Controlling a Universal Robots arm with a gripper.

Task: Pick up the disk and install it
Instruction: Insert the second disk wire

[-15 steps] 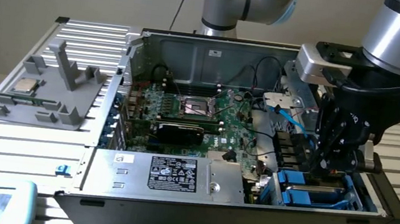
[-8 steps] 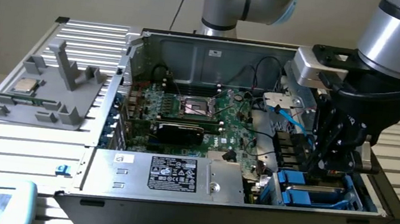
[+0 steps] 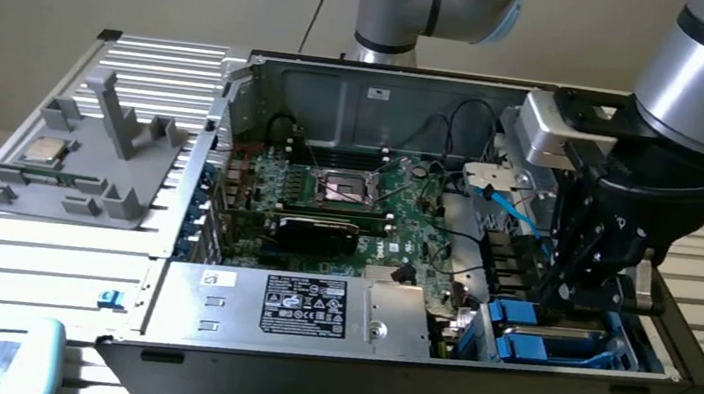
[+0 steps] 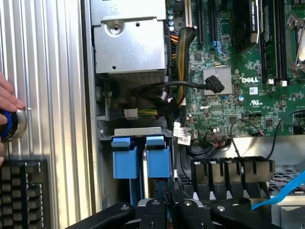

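The disk point(image 4: 157, 162) stands on edge in the drive bay at the corner of the open computer case point(image 3: 652, 380). It shows as a bright blue carrier with an end tab. A second blue carrier point(image 4: 125, 161) sits right beside it in the same bay. My gripper point(image 4: 161, 202) reaches down into the bay, its black fingers shut on the narrow blue edge of the disk. In the exterior view the gripper point(image 3: 588, 305) hangs over the blue carriers point(image 3: 549, 344) at the case's near corner on the exterior view's right. The drive's flat faces are hidden.
The green motherboard point(image 3: 352, 197) fills the case floor, with a silver box bearing a black-and-white sticker point(image 3: 299, 303) in front. A blue cable point(image 3: 511, 212) runs beside my arm. A grey fixture holding a square chip point(image 3: 42, 151) lies on the slatted table. A hand point(image 4: 7, 100) rests near a keyboard point(image 4: 21, 191).
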